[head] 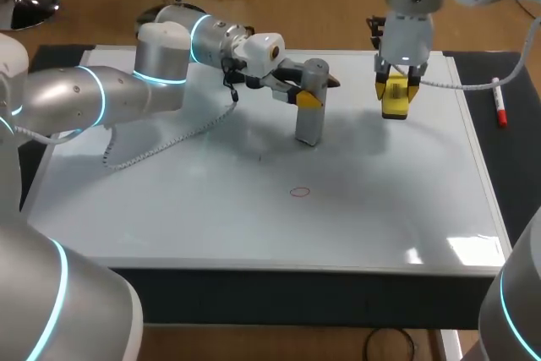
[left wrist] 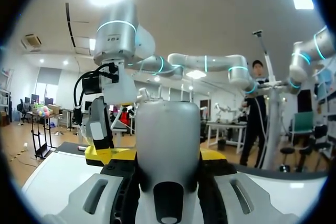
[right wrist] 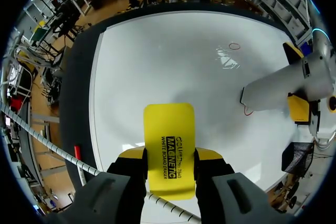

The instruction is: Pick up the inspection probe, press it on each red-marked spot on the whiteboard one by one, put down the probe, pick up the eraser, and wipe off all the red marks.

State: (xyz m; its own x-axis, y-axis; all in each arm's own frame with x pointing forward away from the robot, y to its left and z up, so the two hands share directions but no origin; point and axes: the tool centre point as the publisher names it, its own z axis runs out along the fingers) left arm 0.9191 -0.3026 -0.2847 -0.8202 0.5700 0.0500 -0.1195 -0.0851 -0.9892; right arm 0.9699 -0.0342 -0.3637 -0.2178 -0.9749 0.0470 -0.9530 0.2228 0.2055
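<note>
1 left hand (head: pixel 306 90) is clamped on 1 grey probe (head: pixel 310 124), which stands upright with its foot on the whiteboard (head: pixel 169 200). There are 2 red marks: 1 ring (head: pixel 299 192) and 1 squiggle (right wrist: pixel 245 112) by the probe's foot. 1 right hand (head: pixel 396 86) grips 1 yellow eraser (head: pixel 394 107) at the board's far side. 1 red-tipped pen (head: pixel 500 107) lies on the dark worktop (head: pixel 516 175).

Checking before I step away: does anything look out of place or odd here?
One thing: the right gripper already holds the eraser while the left gripper has the probe standing on the whiteboard.
</note>
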